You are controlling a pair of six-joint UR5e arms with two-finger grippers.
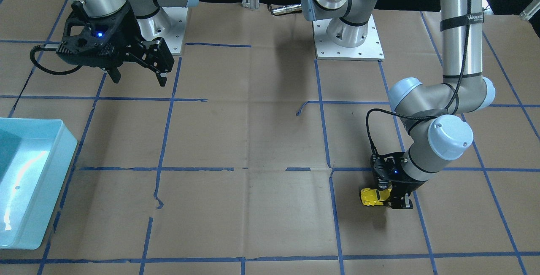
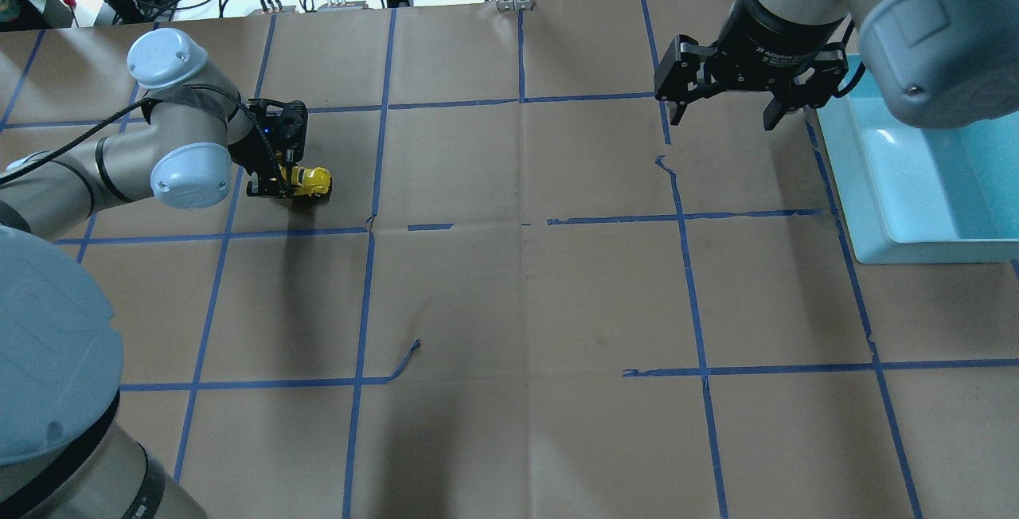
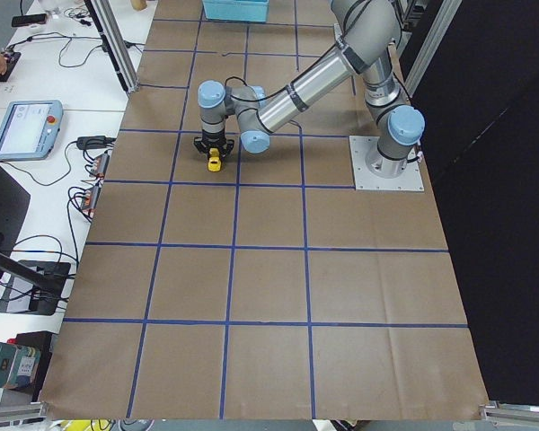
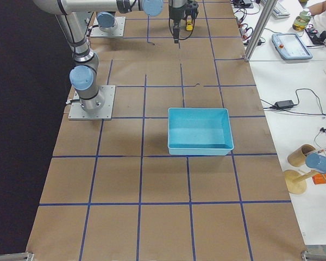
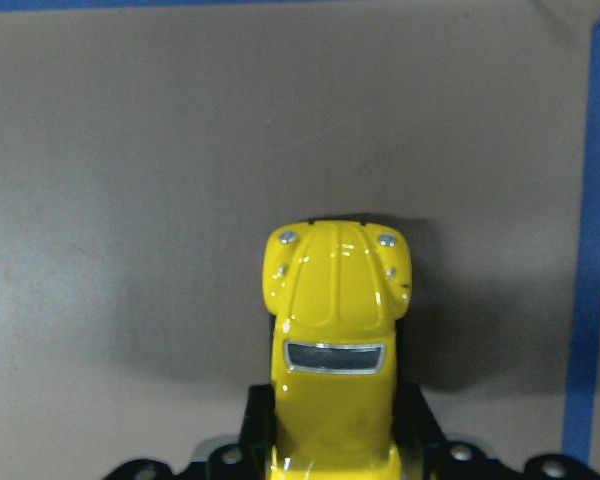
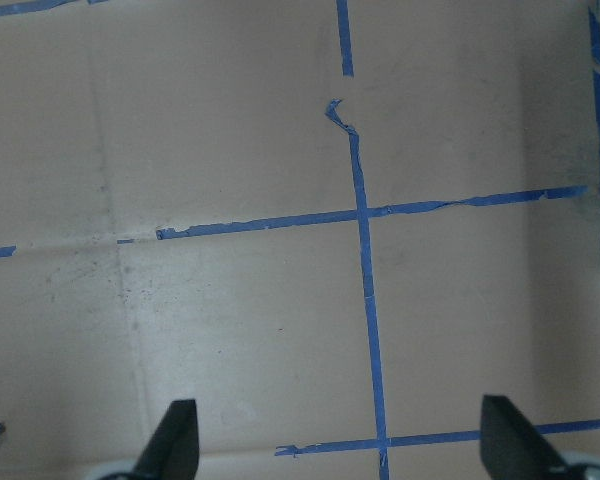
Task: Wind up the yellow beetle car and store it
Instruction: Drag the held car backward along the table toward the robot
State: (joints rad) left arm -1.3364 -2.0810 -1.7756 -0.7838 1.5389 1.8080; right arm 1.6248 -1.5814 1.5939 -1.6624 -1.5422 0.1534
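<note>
The yellow beetle car is small and glossy. It sits between the fingers of my left gripper at the table's far left, low over the brown paper. It also shows in the front view, the left-side view and the left wrist view, nose pointing away from the black fingers. I cannot tell if its wheels touch the paper. My right gripper hangs open and empty above the table at the far right, near the bin; it also shows in the front view.
A light blue bin stands at the table's right edge, also seen in the right-side view, and looks empty. Blue tape lines grid the brown paper. Two arm base plates are bolted near the robot's side.
</note>
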